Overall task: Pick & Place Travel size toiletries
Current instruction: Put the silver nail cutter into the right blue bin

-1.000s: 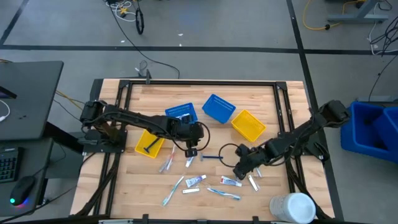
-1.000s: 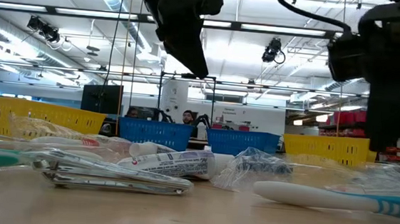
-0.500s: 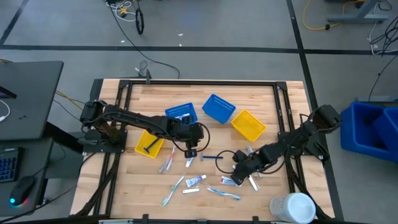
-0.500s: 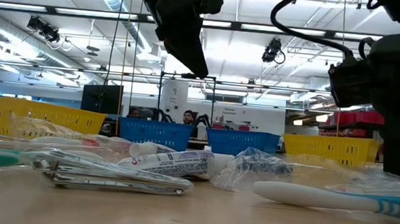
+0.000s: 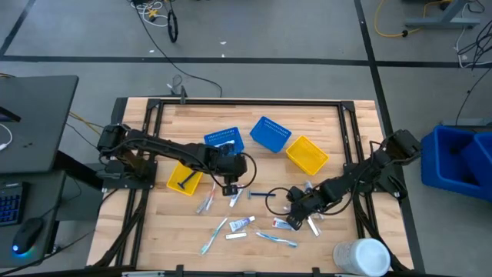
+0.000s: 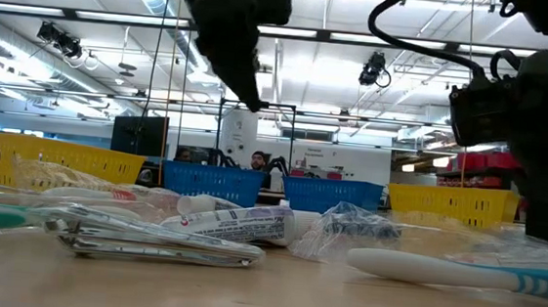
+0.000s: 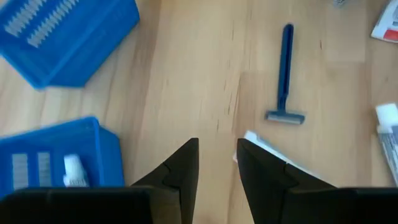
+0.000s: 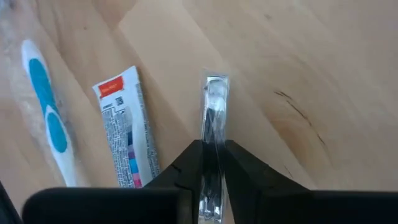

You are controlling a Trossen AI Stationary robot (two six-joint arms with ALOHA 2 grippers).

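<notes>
The table [image 5: 323, 111] has bare wood along its far edge and its left side, so there is room to move there. The little things lie in a bunch near the front middle.

The right claw [image 8: 213, 163] is low over that bunch. Its fingers are squeezed tight on a thin shiny packet [image 8: 214, 118] that pokes out between them. A white tube [image 8: 122, 124] with a red mark lies just beside it on the wood, and a teal toothbrush [image 8: 46, 99] lies past the tube.

The left claw [image 7: 217, 163] hangs above the table's middle with a small gap between its fingers, holding nothing. A blue razor [image 7: 285, 78] lies flat near it. Two blue baskets [image 7: 68, 34] sit close by.
</notes>
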